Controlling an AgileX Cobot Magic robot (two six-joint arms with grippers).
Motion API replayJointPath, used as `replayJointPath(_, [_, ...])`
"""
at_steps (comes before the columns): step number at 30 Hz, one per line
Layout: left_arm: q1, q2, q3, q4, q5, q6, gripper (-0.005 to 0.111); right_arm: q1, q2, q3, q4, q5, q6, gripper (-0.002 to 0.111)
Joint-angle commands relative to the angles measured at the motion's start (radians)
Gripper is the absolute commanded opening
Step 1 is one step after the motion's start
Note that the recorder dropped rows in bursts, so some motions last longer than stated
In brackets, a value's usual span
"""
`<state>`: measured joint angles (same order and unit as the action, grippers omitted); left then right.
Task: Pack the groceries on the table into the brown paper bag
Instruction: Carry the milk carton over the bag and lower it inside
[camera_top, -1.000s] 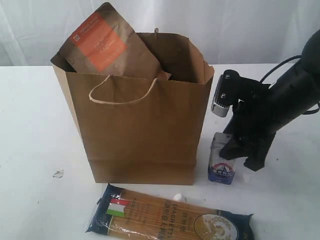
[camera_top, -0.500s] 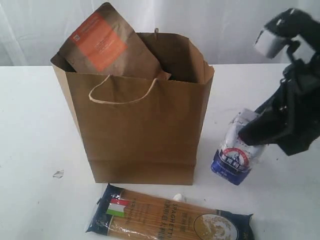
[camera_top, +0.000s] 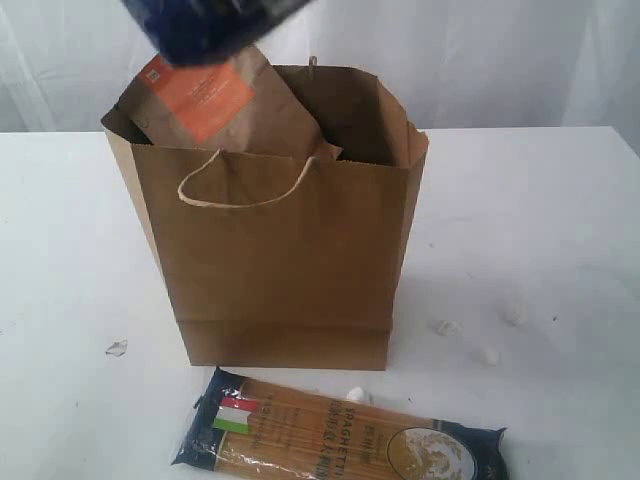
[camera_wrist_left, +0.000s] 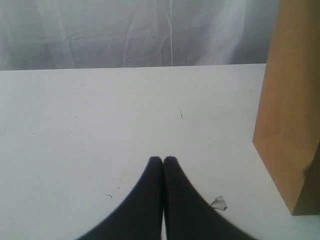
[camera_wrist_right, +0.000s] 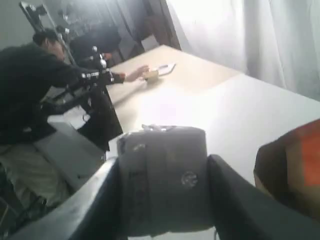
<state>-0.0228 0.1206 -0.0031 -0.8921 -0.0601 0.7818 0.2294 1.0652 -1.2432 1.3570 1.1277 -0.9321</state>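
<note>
- White tabletop (camera_top: 540, 220) carries upright brown paper bag (camera_top: 280, 270); long spaghetti packet (camera_top: 340, 440) lies flat before it.
- Brown pouch with orange label (camera_top: 215, 110) sticks out of bag.
- Right claw (camera_wrist_right: 165, 161) grips small white-blue carton (camera_wrist_right: 165, 175), aloft above pouch.
- Left claw (camera_wrist_left: 163, 161) closed, beside bag.

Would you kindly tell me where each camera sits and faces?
Exterior: in front, above, looking down at the kraft-brown paper bag on the white table; no arm clearly shows.
Left wrist: low over the table, facing the curtain; shut left end effector shows.
Right wrist: high, facing a person; right end effector grips the small white-blue carton.
Shared: bag, in exterior and left wrist.
</note>
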Motion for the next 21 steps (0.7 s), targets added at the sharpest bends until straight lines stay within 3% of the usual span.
replayJointPath(1, [0.0,-0.006,0.003,-0.015,0.003,0.003,0.0,-0.001,0.104,-0.029,0.205,-0.114,-0.115,0.012])
replayJointPath(6, [0.0,-0.006,0.003,-0.015,0.003,0.003,0.0,-0.001,0.217,-0.056,0.34,-0.195,-0.308,0.012])
replayJointPath(10, [0.0,-0.006,0.003,-0.013,0.003,0.003,0.0,-0.001,0.299,-0.059,0.328,-0.21,-0.326,0.012])
replayJointPath(21, [0.0,-0.006,0.003,-0.013,0.003,0.003,0.0,-0.001,0.402,-0.059,-0.011,-0.226,-0.324,0.013])
